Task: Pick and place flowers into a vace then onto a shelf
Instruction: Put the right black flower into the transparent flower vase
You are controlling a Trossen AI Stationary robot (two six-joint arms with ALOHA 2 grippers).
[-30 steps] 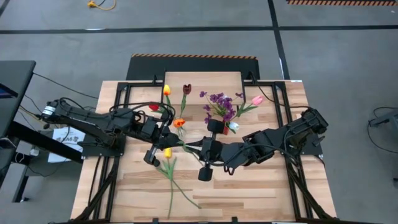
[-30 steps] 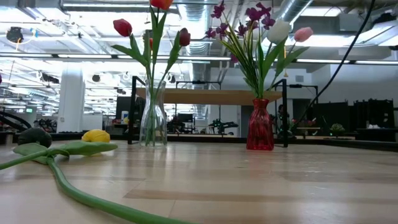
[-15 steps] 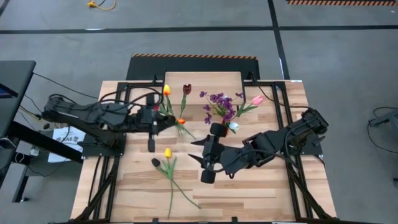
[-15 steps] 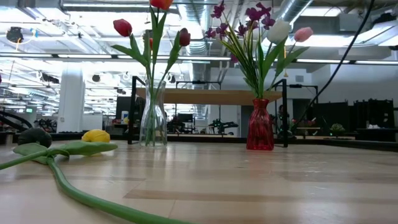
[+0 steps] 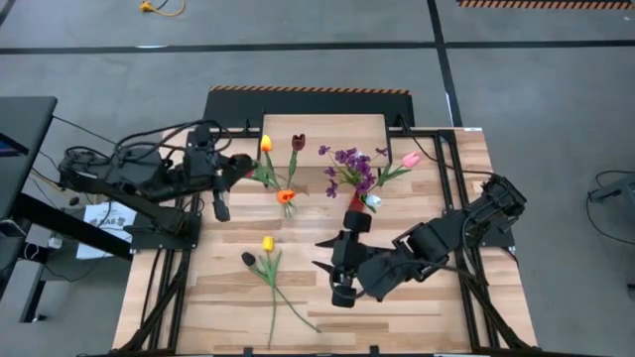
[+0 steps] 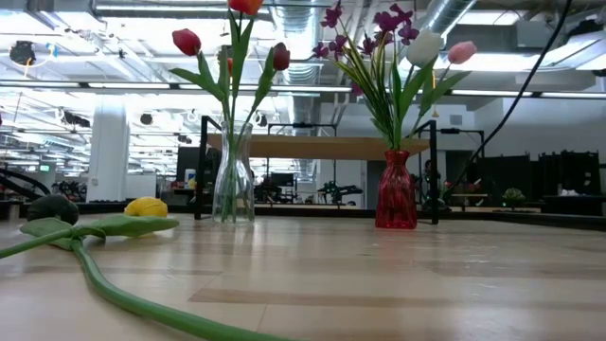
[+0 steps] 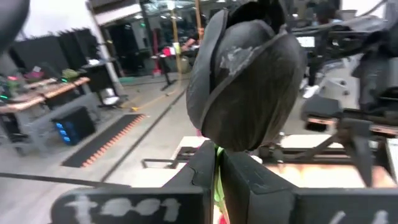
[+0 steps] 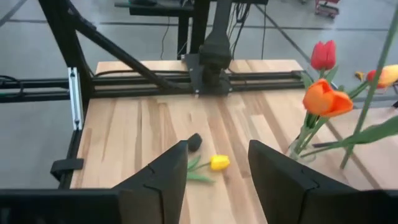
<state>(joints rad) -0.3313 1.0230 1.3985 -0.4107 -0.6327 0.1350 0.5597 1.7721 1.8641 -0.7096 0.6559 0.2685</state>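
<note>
Presently: two vases of flowers (image 5: 359, 171) on desk (image 5: 417, 317), before shelf (image 5: 327, 127).
Left gripper (image 7: 216, 163) clamps dark tulip (image 7: 245, 78); right gripper (image 8: 217, 165) parted, empty; yellow tulip (image 5: 267, 244) lies loose. White writing on left gripper.

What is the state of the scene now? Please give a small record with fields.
clear vase: upright, holding tulips
red vase: upright, holding purple sprig, white and pink tulips
loose flowers: yellow tulip and dark tulip lying on the table
left gripper: shut, beside the clear vase
right gripper: open, empty, above the table
</note>
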